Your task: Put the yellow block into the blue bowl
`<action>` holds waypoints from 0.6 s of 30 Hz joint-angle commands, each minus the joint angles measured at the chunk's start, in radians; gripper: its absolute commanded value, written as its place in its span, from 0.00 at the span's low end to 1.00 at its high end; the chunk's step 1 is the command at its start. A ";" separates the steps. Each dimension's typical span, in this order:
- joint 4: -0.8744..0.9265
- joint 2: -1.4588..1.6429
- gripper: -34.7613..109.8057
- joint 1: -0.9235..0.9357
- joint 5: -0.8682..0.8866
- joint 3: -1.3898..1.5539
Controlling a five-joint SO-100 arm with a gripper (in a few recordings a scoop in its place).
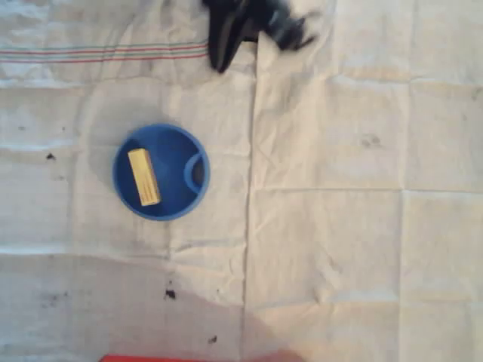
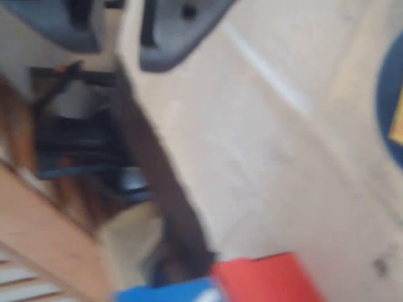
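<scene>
Now yellow block [image 1: 143, 176] inside blue bowl [image 1: 167, 205] (flat).

Warm, yellowish light washes the white cloth [image 1: 339, 226] in the overhead view, bright enough that its creases look pale and flat. A soft grey shadow spreads across the cloth below the blue bowl [image 1: 161, 172], and a fainter one hugs the bowl's left rim. The dark gripper [image 1: 249, 30] above the bowl is smeared by motion blur. The wrist view is blurred all over, every edge soft and streaked.
</scene>
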 commanded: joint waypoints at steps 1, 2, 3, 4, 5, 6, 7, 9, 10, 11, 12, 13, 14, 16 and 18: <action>0.005 0.048 0.24 0.000 0.009 -0.038; 0.005 0.061 0.24 -0.002 0.009 -0.038; 0.005 0.078 0.24 -0.002 0.011 -0.038; 0.006 0.095 0.24 -0.003 0.011 -0.035; 0.006 0.112 0.24 -0.008 0.011 -0.025; 0.006 0.129 0.24 -0.012 0.011 -0.005; 0.006 0.149 0.24 -0.018 0.011 0.025; 0.006 0.195 0.24 -0.020 0.011 0.106; 0.006 0.224 0.24 -0.020 0.011 0.156; 0.005 0.259 0.24 -0.020 0.009 0.210; 0.005 0.296 0.24 -0.020 0.009 0.270; 0.003 0.337 0.24 -0.020 0.008 0.334; 0.003 0.376 0.24 -0.020 0.006 0.402; -0.002 0.448 0.24 -0.014 0.005 0.540; -0.025 0.518 0.24 -0.014 0.005 0.670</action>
